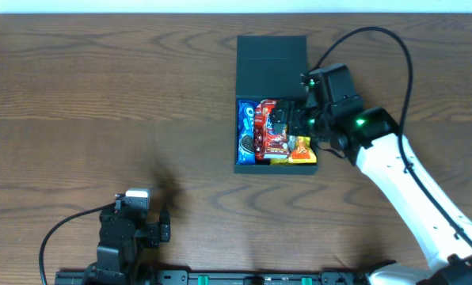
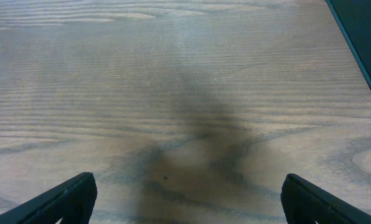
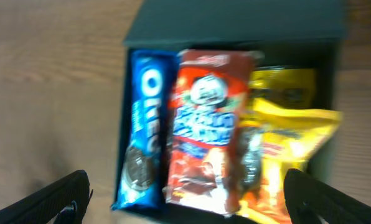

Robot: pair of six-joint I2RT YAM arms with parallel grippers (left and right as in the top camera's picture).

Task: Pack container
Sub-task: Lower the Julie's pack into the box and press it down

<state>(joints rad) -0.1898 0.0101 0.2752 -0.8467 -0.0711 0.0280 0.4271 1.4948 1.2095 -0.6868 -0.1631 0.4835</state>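
Observation:
The dark container [image 1: 237,162] lies open in the middle of the table, its flat lid [image 1: 271,65] folded back away from me. Inside lie a blue Oreo packet [image 1: 245,131], a red snack packet [image 1: 269,131] and yellow packets [image 1: 301,149]. The right wrist view shows the same: the container wall [image 3: 124,124], the Oreo packet [image 3: 142,155], the red packet [image 3: 204,137] and the yellow packets [image 3: 285,137]. My right gripper [image 1: 295,119] hovers open over the box [image 3: 185,202], holding nothing. My left gripper [image 1: 161,229] is open and empty [image 2: 188,199] near the front edge.
The table is brown wood grain [image 1: 101,103]. A corner of the container shows at the top right of the left wrist view. A black cable [image 1: 378,36] loops from the right arm over the back right of the table.

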